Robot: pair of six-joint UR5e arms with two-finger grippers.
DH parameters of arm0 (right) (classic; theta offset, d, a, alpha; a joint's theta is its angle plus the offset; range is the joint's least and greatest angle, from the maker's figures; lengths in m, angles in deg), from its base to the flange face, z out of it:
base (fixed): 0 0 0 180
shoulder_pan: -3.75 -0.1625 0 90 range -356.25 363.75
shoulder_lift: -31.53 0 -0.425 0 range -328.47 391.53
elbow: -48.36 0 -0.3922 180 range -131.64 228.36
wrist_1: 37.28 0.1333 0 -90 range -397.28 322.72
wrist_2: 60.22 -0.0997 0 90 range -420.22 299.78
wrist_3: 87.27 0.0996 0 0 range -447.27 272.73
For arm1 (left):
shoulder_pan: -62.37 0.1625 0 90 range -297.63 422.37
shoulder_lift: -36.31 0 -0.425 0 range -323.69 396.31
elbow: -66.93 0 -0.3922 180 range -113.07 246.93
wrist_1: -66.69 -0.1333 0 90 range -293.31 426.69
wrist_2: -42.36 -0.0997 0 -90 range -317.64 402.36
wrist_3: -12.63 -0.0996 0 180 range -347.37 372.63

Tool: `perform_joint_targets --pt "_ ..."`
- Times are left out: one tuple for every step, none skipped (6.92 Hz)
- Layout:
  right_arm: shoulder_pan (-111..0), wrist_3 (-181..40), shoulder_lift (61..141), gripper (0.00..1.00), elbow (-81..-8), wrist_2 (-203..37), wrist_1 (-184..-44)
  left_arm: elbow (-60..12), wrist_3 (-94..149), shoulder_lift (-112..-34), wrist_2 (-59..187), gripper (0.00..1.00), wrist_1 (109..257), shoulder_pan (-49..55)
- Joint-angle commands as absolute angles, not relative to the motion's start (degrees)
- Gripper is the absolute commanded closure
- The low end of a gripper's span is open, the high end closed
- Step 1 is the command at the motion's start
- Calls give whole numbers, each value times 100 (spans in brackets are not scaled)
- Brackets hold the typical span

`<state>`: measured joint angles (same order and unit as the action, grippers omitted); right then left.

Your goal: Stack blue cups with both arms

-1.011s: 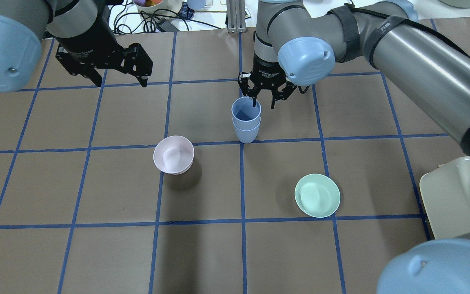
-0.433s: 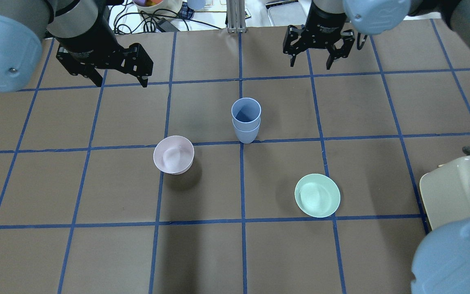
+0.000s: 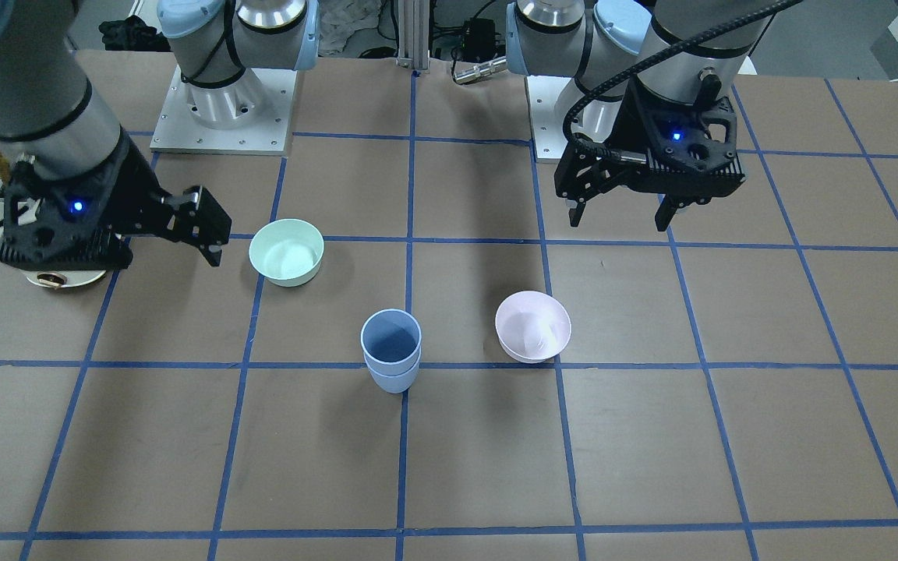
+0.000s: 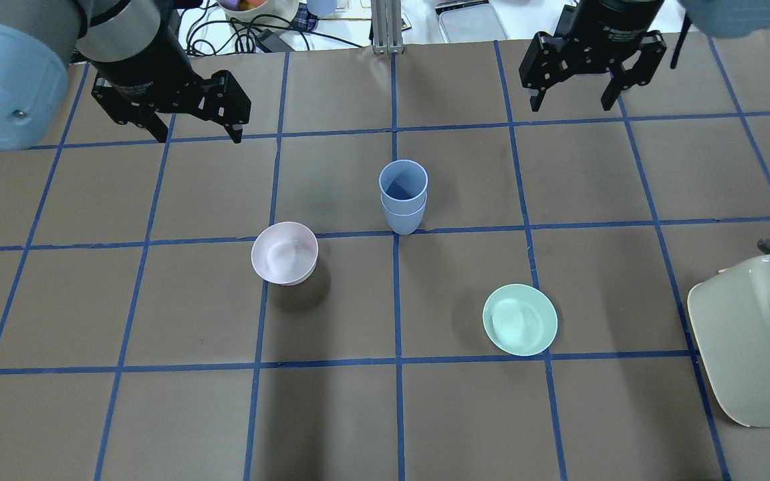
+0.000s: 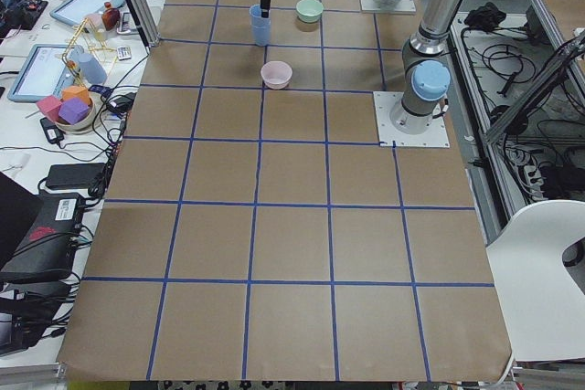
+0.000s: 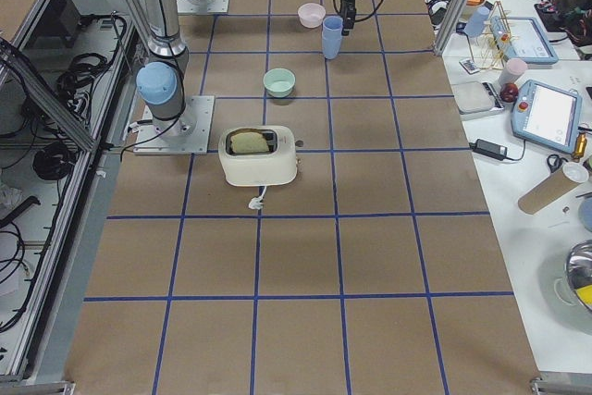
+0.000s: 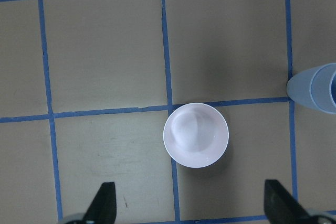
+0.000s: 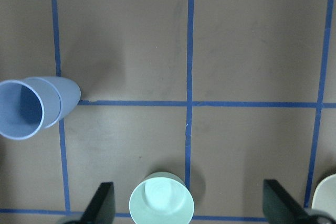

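1. I see my left gripper (image 4: 198, 135) at the far left, wide open and holding nothing.
2. The pink bowl (image 4: 285, 253) sits nearer, just left of the middle.
3. The blue cups (image 4: 403, 197) stand in the middle, one inside the other.
4. The green bowl (image 4: 520, 319) sits nearer, to the right.
5. My right gripper (image 4: 570, 105) is at the far right, wide open and empty too.

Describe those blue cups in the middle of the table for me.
The blue cups are two pale periwinkle tumblers, seemingly matte plastic, darker blue inside, handleless and tapered. One sits nested in the other, its rim higher. The stack stands upright, mouths up, on the brown table at a crossing of blue tape lines. Nothing but the table touches it.
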<state>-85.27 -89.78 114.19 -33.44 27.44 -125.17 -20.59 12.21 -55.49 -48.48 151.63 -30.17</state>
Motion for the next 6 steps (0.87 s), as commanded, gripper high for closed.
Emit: perform_joint_targets --pt "-8493 -9114 12020 0 -3847 2793 -12429 -2061 1228 -5545 -4852 0 15168 -3018" --pt "-8476 -9114 12012 0 -3839 2802 -12533 -2070 1228 -5545 -4852 0 15168 -3018" --pt "-8467 -9122 12012 0 -3822 2802 -12535 -2070 1228 -5545 -4852 0 15168 -3018" --pt "-8467 -9122 12030 0 -3813 2776 -12535 -2061 1228 -5553 -4852 0 15159 -3009" --pt "-8467 -9122 12030 0 -3839 2758 -12543 -2061 1228 -5553 -4852 0 15159 -3018" --pt "-8449 -9122 12021 0 -3839 2776 -12552 -2061 1228 -5553 -4852 0 15167 -3018"
